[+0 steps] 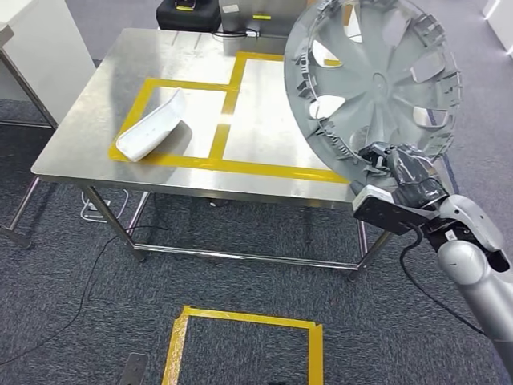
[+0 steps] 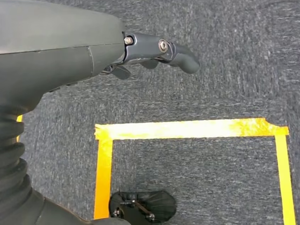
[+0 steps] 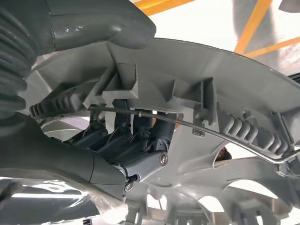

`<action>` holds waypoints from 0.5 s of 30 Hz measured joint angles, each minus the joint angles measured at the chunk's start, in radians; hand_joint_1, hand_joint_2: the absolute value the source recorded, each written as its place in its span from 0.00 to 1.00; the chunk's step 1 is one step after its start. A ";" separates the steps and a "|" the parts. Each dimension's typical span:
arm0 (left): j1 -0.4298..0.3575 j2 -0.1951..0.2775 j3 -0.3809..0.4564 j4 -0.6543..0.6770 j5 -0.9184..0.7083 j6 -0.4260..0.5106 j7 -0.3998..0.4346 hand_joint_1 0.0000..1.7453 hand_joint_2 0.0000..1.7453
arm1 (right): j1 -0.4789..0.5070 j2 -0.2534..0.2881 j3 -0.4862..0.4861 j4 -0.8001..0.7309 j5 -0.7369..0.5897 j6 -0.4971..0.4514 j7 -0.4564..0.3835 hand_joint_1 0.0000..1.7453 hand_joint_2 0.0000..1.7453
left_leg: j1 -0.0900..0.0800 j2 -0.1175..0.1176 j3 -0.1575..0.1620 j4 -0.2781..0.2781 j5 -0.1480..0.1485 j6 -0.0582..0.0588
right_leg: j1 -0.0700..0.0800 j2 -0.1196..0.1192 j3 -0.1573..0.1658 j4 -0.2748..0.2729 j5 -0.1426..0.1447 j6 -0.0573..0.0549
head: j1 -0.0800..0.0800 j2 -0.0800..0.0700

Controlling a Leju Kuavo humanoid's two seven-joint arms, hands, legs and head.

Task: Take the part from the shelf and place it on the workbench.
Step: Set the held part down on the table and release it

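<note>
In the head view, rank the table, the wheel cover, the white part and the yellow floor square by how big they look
1. table
2. wheel cover, though it is held up near the camera by the right hand, which inflates it
3. yellow floor square, cut off by the picture's edge
4. white part

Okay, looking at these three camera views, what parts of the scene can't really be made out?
- Head view: the wheel cover hides the workbench right taped box; its top is cut off by the frame edge.
- Head view: the right hand fingers sit behind the cover's rim.
- Right wrist view: the cover blocks nearly all of the bench below.
- Left wrist view: the left hand is partly hidden by its grey cover.
- Head view: the dark cases behind the bench are cut off.
</note>
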 joint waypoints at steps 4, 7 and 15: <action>0.001 -0.001 0.000 0.000 0.000 -0.001 0.000 0.00 1.00 | 0.001 -0.002 0.000 0.000 0.000 0.000 0.001 1.00 1.00 | -0.003 -0.002 0.033 0.002 -0.029 -0.007 | 0.002 -0.002 0.053 -0.183 0.146 -0.007 | 0.001 0.000; -0.001 -0.001 0.000 0.000 0.000 -0.002 0.000 0.00 1.00 | -0.001 -0.003 0.000 0.000 0.000 0.000 0.001 1.00 1.00 | -0.007 -0.002 0.036 0.003 -0.041 -0.020 | 0.008 -0.003 0.103 -0.277 0.158 -0.018 | -0.001 0.000; -0.003 -0.001 0.000 0.000 0.000 -0.002 0.000 0.00 1.00 | 0.001 -0.003 0.000 0.000 0.001 0.000 0.001 1.00 1.00 | 0.001 0.000 -0.119 0.290 -0.146 -0.052 | 0.005 -0.002 0.141 -0.287 0.127 -0.051 | -0.005 0.000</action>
